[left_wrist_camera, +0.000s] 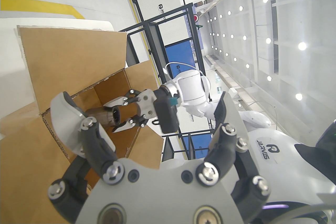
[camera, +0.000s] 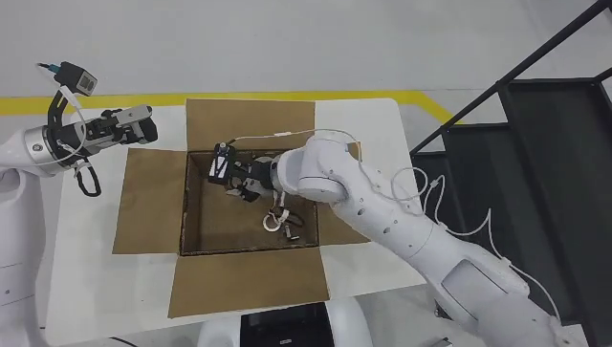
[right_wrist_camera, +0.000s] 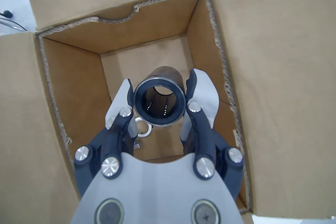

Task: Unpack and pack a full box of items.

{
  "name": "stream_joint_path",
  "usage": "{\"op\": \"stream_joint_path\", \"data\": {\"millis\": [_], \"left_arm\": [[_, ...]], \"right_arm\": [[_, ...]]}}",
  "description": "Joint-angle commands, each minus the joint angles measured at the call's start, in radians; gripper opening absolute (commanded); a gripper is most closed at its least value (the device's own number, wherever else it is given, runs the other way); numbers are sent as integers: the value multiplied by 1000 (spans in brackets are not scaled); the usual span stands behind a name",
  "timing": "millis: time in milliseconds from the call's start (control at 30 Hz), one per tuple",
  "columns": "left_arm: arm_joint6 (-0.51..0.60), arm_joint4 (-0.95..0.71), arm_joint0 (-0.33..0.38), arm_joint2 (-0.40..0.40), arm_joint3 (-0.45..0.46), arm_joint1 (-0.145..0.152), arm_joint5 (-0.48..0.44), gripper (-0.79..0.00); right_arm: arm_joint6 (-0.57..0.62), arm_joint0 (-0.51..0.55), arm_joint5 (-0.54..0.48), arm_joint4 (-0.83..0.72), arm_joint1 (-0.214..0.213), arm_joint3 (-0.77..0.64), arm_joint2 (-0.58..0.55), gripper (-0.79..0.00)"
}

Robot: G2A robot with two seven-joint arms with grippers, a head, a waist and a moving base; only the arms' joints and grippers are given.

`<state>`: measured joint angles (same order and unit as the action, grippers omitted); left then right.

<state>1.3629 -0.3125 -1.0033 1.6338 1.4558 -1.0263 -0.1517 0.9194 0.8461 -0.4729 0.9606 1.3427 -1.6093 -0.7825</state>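
An open cardboard box (camera: 184, 204) stands on the white table (camera: 86, 261) with all its flaps folded out. My right gripper (camera: 227, 168) is over the box's far left part, shut on a dark metal cylinder. In the right wrist view the hollow cylinder (right_wrist_camera: 158, 104) sits between the pads of the right gripper (right_wrist_camera: 160, 80), above the box floor (right_wrist_camera: 118, 64). My left gripper (camera: 143, 125) hangs open beside the left flap, holding nothing. The left wrist view shows my left gripper (left_wrist_camera: 143, 101), and beyond it the right gripper (left_wrist_camera: 123, 114) with the cylinder (left_wrist_camera: 105, 116).
A small metal ring (right_wrist_camera: 143, 128) lies on the box floor under the cylinder, and a small grey metal part (camera: 279, 221) lies near the box's right wall. A black metal stair frame (camera: 545, 127) stands right of the table. A yellow floor line (camera: 239, 98) runs behind it.
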Motion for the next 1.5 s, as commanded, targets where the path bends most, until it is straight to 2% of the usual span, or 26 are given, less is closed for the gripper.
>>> {"op": "stream_joint_path", "data": {"millis": [0, 300, 500, 667, 867, 1133, 1467], "left_arm": [[0, 0, 0, 0, 0, 0, 0, 0], [0, 0, 0, 0, 0, 0, 0, 0], [0, 0, 0, 0, 0, 0, 0, 0], [0, 0, 0, 0, 0, 0, 0, 0], [0, 0, 0, 0, 0, 0, 0, 0], [0, 0, 0, 0, 0, 0, 0, 0], [0, 0, 0, 0, 0, 0, 0, 0]], "right_arm": [[18, 66, -37, -12, -28, -84, -95, -785], [81, 265, -157, -112, -104, -311, -373, -785], [138, 332, -183, -143, -137, -408, -526, -785], [177, 366, -183, -183, -158, -419, -613, -785], [183, 367, -178, -195, -173, -386, -652, -785], [103, 373, -139, -143, -186, -339, -684, -785], [-11, 307, -80, -28, -194, -200, -668, -785]]}}
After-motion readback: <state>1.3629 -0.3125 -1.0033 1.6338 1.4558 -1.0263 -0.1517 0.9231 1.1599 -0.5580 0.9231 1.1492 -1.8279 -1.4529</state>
